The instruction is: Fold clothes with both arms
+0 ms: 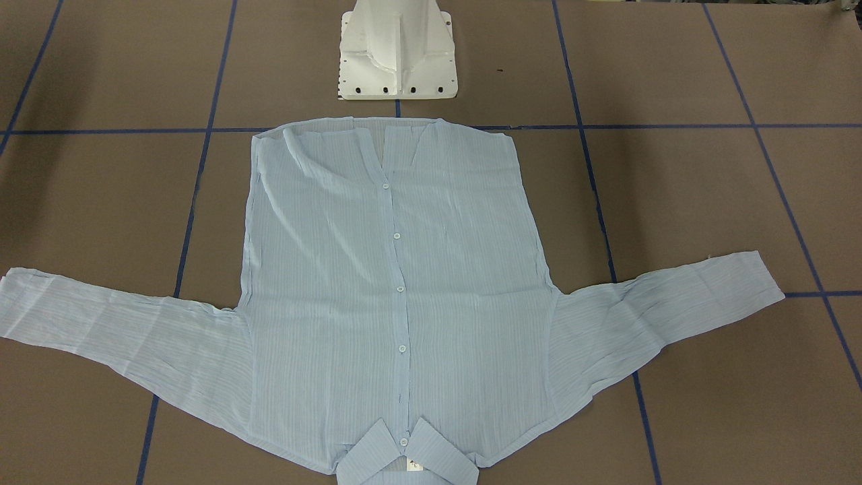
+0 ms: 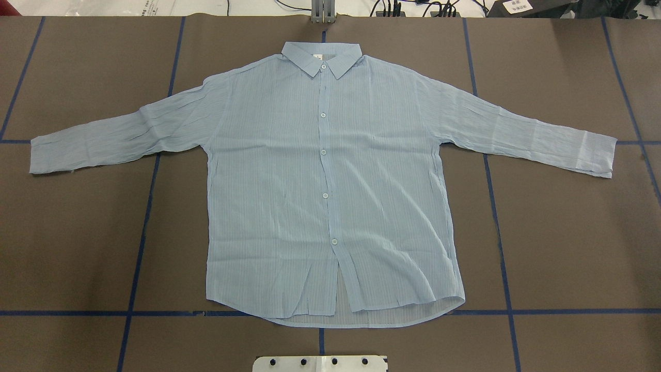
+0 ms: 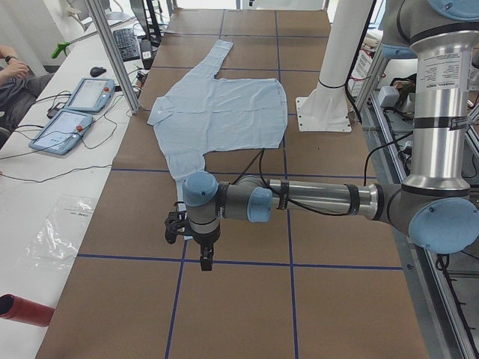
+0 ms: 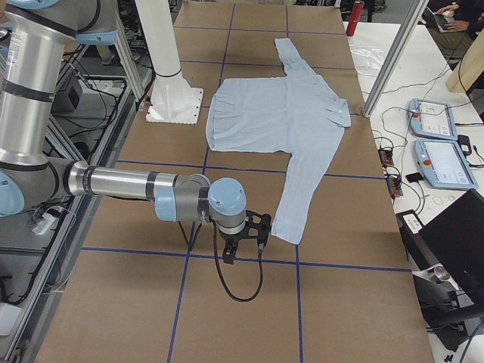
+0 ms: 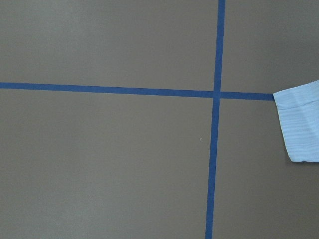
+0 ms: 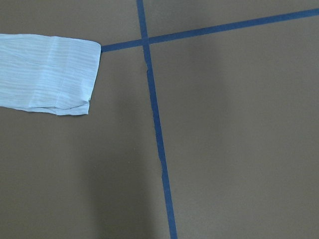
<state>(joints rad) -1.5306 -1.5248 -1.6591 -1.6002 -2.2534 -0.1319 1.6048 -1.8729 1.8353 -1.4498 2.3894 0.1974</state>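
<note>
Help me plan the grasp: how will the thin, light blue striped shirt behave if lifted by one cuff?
The thin, light blue striped shirt lies flat and finely wrinkled, so it will likely hang limp. Its fabric looks thin, so probably light. A lifted cuff would probably drag the sleeve up first, the rest following late.

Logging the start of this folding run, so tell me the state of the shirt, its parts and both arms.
Shirt: unfolded, flat, front up.
Buttons: fastened; front splits open near the hem.
Collar: turned down.
Sleeves: spread out sideways.
Left arm: over bare table beyond a cuff; jaws open or shut, cannot tell.
Right arm: likewise, past the other cuff.
</note>
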